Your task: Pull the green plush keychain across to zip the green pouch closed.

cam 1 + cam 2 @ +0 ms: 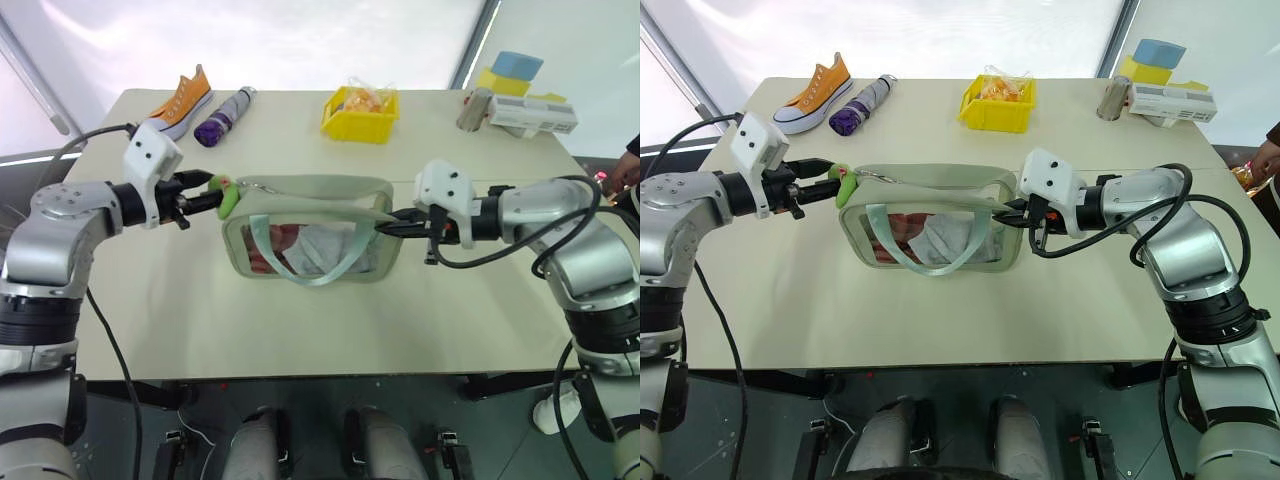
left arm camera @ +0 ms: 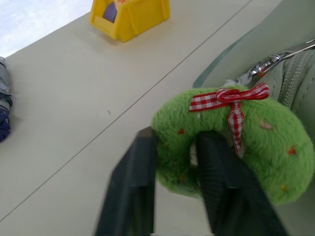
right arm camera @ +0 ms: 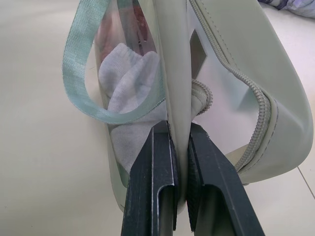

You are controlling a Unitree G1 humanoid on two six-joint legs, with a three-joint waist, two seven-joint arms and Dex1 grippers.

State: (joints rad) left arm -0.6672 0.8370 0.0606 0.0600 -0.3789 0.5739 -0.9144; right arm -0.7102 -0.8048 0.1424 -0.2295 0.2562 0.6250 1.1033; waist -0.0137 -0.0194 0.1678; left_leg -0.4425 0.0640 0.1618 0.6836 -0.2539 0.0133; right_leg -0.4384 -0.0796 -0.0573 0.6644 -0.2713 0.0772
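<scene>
Black fingers of the right gripper (image 3: pixel 179 172) sit pressed together on the end wall of the green pouch (image 1: pixel 310 235), pinching the sage fabric edge between them. That clamp looks meant as an anchor: with one end of the pouch pinned, a tug on the zipper should run the slider along instead of dragging the whole bag over the table (image 1: pixel 300 330). At the opposite end, the left gripper (image 2: pixel 177 162) is closing on the green plush keychain (image 2: pixel 231 137), its two fingers still apart around one side of the fuzzy ring, close to a small red-checked bow. A metal clasp (image 2: pixel 266 64) links the charm to the zipper line, so the plush serves as the pull tab. From the head views, the pouch lies in the middle of the table between both arms, clear panel facing the robot, mint loop strap (image 1: pixel 305 255) draped over the front, pale cloth visible inside. Along the top, the zip appears still open, and the keychain sits at the pouch's left corner, so I judge the pull has yet to begin; it would have to travel toward the right gripper. Behind, well apart from the work, stand a yellow bin (image 1: pixel 360 115), a purple folded umbrella (image 1: pixel 222 118) and an orange sneaker (image 1: pixel 185 100)
</scene>
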